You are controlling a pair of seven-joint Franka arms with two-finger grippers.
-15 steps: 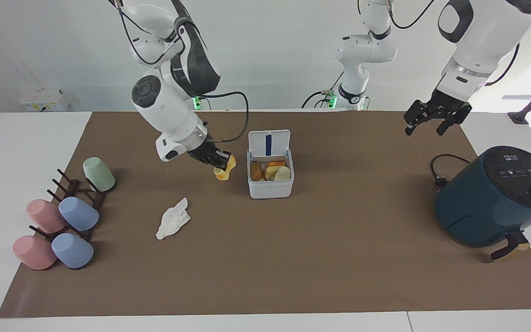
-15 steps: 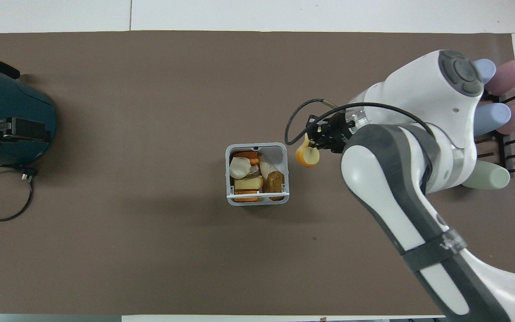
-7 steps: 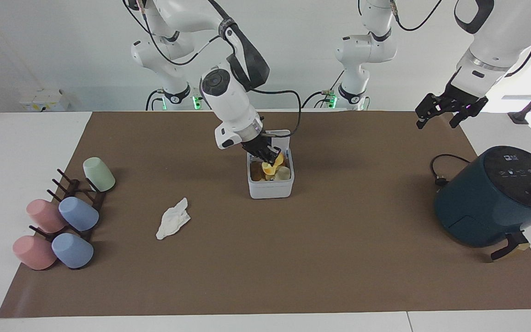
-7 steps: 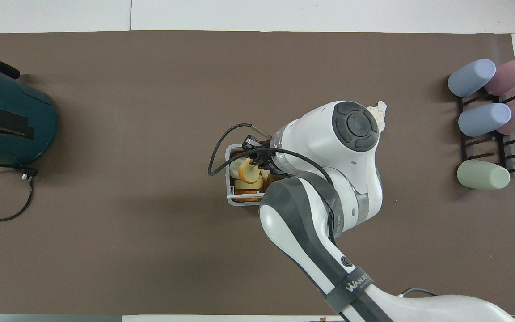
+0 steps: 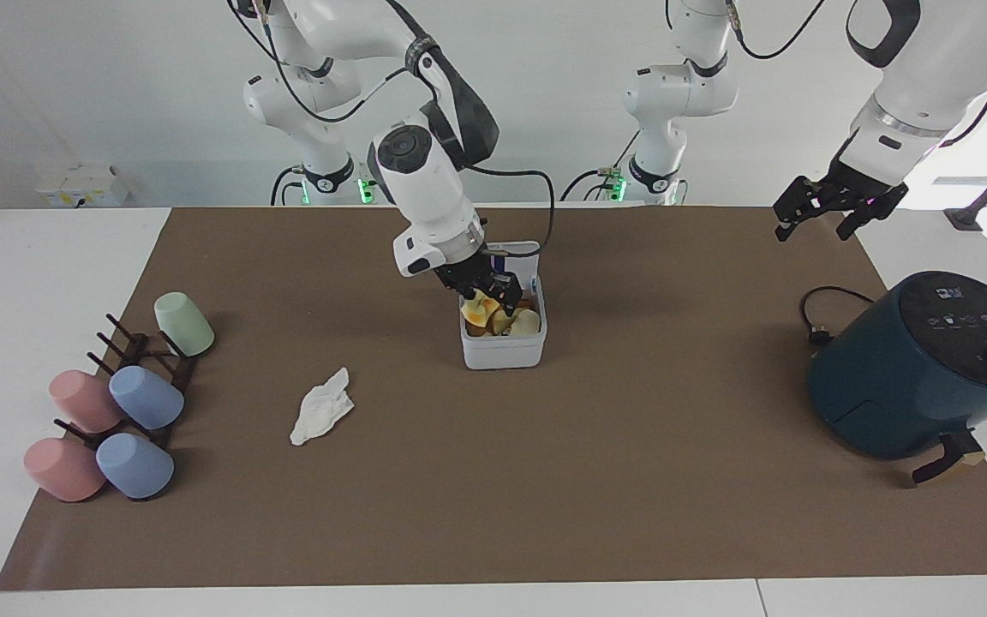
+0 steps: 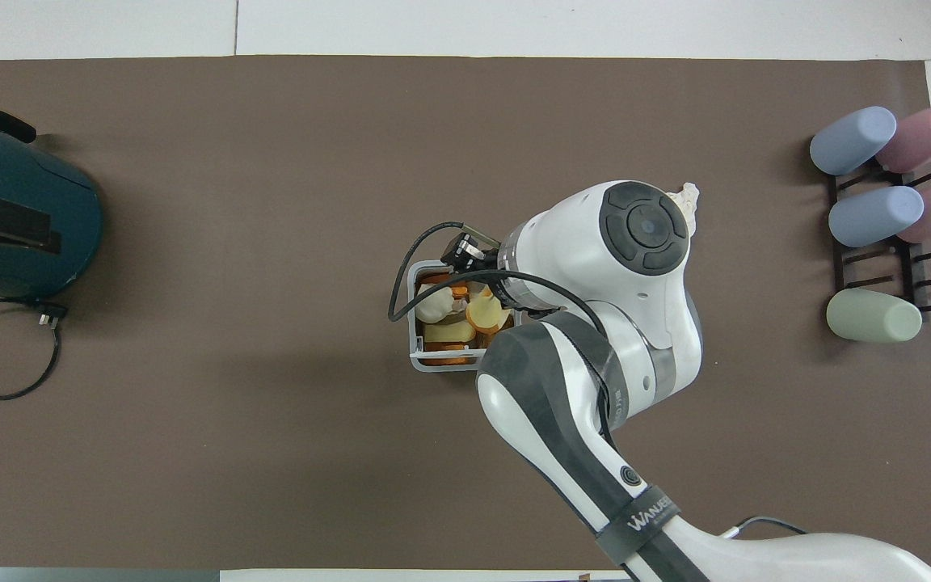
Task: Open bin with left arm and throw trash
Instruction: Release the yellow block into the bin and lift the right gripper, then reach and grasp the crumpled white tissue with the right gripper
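Note:
The light-grey bin [image 5: 502, 353] stands mid-mat with its white lid [image 5: 521, 254] swung up on the side nearer the robots. My right gripper [image 5: 490, 294] hangs just over the bin's mouth, open. Under it, the yellow chunk [image 5: 475, 314] [image 6: 486, 314] lies loose on other scraps, beside a cream-white lump [image 5: 528, 323] [image 6: 436, 305]. The crumpled white tissue [image 5: 320, 416] lies on the mat toward the right arm's end, mostly covered by that arm in the overhead view. My left gripper [image 5: 828, 218] waits raised and open over the mat's edge at the left arm's end.
A dark teal air fryer [image 5: 922, 368] [image 6: 13, 218] with its black cable [image 5: 819, 319] stands at the left arm's end. A dark rack of pastel cups [image 5: 116, 403] [image 6: 878, 218] sits at the right arm's end, past the tissue.
My right gripper carried the yellow chunk from beside the bin to over it, then opened; the chunk now rests in the bin. The left gripper drifted slightly toward its end of the table.

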